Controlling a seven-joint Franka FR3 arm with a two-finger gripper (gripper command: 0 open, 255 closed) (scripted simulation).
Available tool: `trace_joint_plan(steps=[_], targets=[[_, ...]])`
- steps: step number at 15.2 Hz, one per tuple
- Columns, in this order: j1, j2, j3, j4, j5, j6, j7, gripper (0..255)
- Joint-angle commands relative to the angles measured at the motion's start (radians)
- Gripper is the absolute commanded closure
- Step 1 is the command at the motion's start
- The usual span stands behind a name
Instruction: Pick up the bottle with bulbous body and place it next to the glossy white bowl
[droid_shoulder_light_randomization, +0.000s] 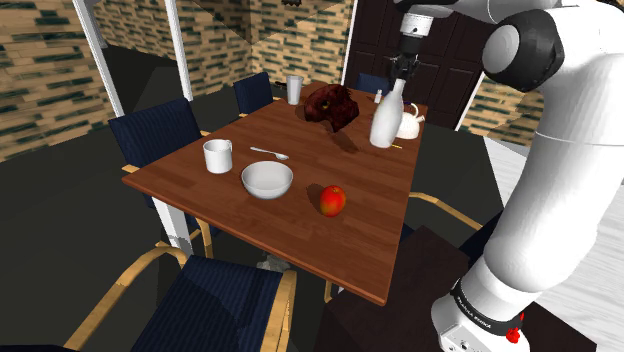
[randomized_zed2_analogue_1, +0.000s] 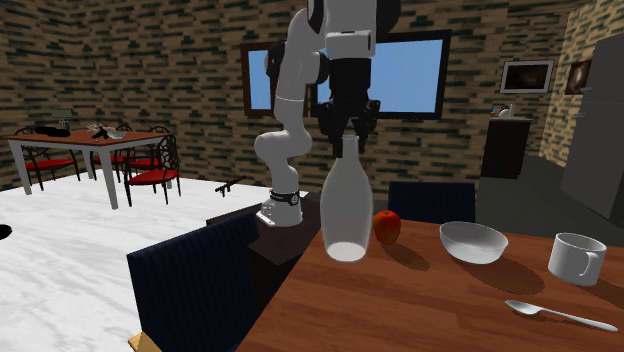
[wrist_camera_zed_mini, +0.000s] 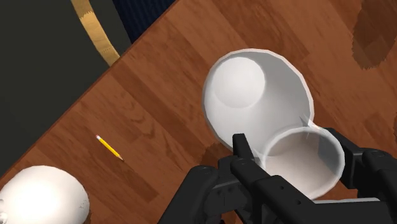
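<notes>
Gripper (droid_shoulder_light_randomization: 398, 82) clamped on the bottle (droid_shoulder_light_randomization: 386, 120) at its neck, one finger on each side of the mouth in the wrist view. The neck fits the jaw span; the bulbous body likely would not. Bottle hangs about upright over the far end of the table (droid_shoulder_light_randomization: 370, 230), its shadow thrown off to one side (so judged clear of the wood, not resting). Bowl (droid_shoulder_light_randomization: 267, 180) sits well apart, nearer and toward the shoulder view's left. Apple (droid_shoulder_light_randomization: 332, 200) lies just right of it, with bare wood between for set-down.

Count: 1 bottle, 1 bowl, 1 apple, 1 mug (droid_shoulder_light_randomization: 218, 156), 1 spoon (droid_shoulder_light_randomization: 270, 153), 1 pencil (wrist_camera_zed_mini: 109, 147).
</notes>
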Motion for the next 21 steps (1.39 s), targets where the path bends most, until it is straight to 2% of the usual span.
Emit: trace_joint_plan(steps=[1,11,21], targets=[[0.044,-0.051,0.014,-0.069,-0.024,0.026,0.052,255],[0.201,-0.201,0.115,-0.248,-0.092,0.078,0.304,255],[0.326,-0.238,0.229,-0.291,-0.107,0.094,0.544,255]])
